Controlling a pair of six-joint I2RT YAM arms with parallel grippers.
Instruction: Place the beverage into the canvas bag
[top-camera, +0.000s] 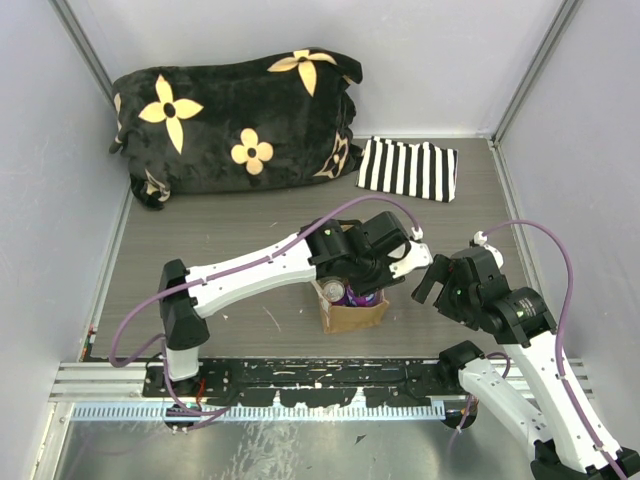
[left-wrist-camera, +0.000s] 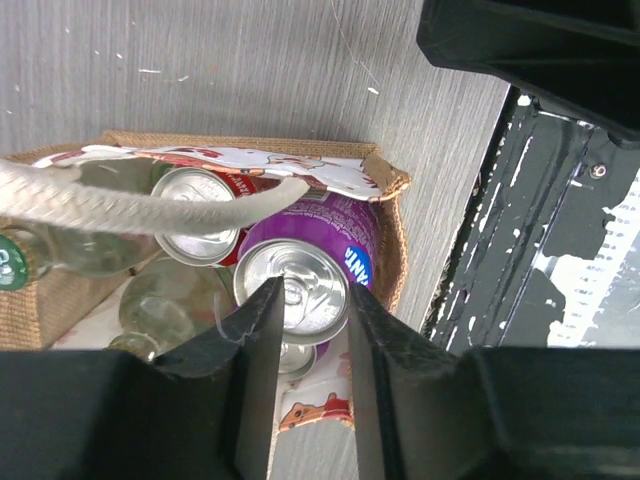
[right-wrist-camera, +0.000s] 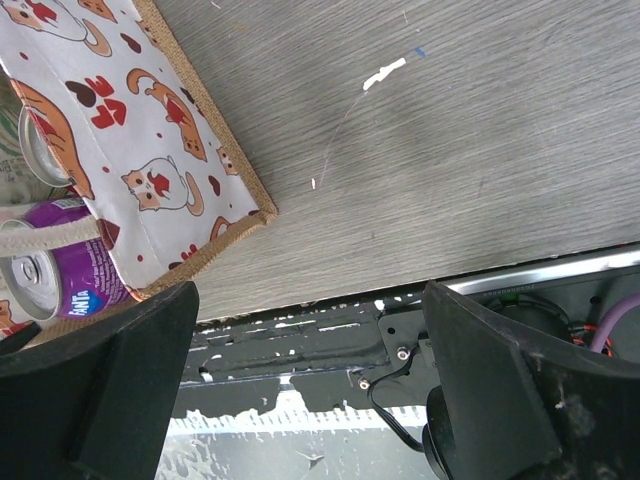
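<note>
Pale, plain walls (top-camera: 40, 200) stood round me on the left, back and right, with slanting grey metal posts (top-camera: 535, 65) at the far corners. My bench (top-camera: 230, 220) was a grey wood-grain board with a few light scuffs, evenly lit, its shadows soft. At its far end lay a big black plush cushion with yellow flower shapes (top-camera: 235, 115), and just beside it a folded black-and-white striped cloth (top-camera: 408, 170). Along the near edge ran a black plate with chipped paint (top-camera: 330, 375), a ribbed aluminium rail (top-camera: 100, 380), then a brushed metal sheet (top-camera: 250, 450).
</note>
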